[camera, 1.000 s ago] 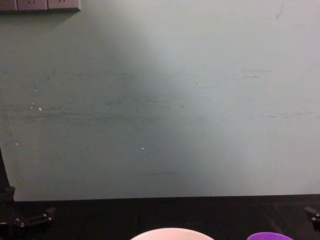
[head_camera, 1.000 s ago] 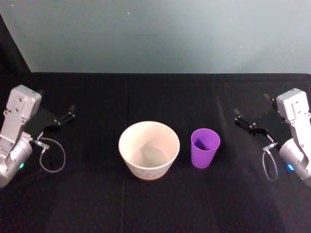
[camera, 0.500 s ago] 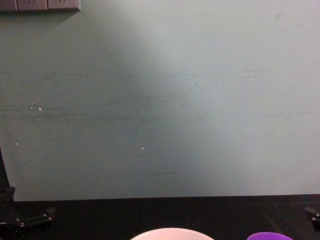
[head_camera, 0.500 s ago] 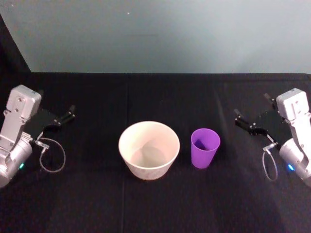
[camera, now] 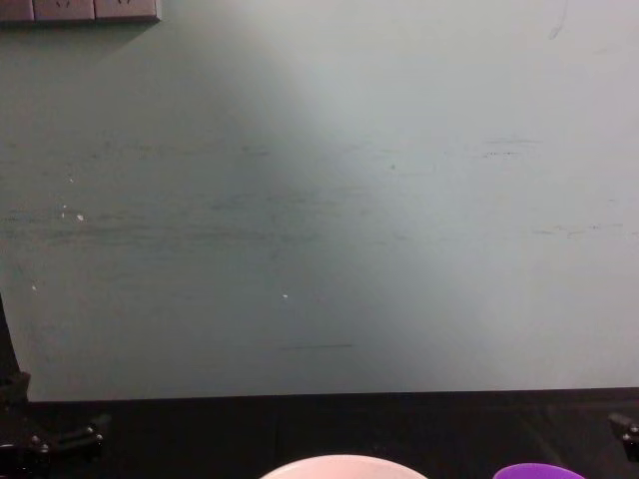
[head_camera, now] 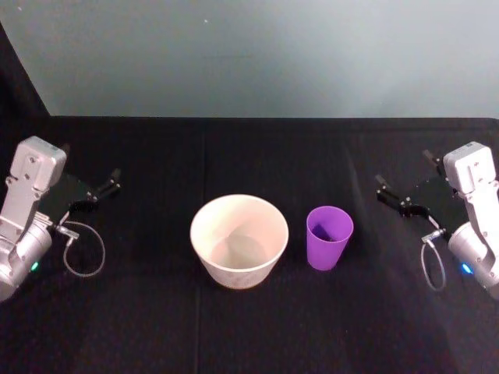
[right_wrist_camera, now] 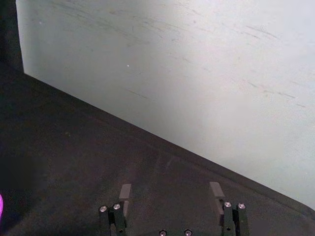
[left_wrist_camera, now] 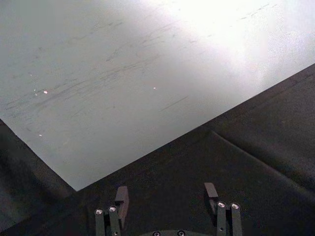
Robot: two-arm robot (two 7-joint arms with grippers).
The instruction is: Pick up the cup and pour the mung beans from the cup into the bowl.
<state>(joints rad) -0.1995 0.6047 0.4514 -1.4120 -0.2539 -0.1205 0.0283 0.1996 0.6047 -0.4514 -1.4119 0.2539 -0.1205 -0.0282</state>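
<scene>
A small, bright purple plastic tumbler, the cup [head_camera: 329, 238], stands upright on the black cloth-covered surface [head_camera: 156, 319], just right of centre in the head view. Just beside it on its left, with a narrow dark gap between them, stands the pale pinkish-white round bowl [head_camera: 234, 271]. It is also upright and is wider than the cup. The cup's inside is in shadow, and the mung beans are too small to make out.

The right gripper [head_camera: 404, 168] is at the right edge of the surface, well apart from the cup and a little farther back. Its two thin black fingers [right_wrist_camera: 125, 192] are spread wide with only black cloth between them, and they hold nothing. They point toward the pale grey-green wall [camera: 319, 200]. The cup lies outside that gap, off toward the middle of the surface and nearer the robot than the fingertips.

The left gripper [head_camera: 90, 161] is at the opposite edge, well apart from the bowl. Its fingers [left_wrist_camera: 121, 196] are likewise spread wide around bare cloth. A thin grey cable loop [head_camera: 82, 249] hangs beside that wrist.

In the chest view the rims of the bowl and cup show at the bottom edge, with a dark fingertip near each lower corner.
</scene>
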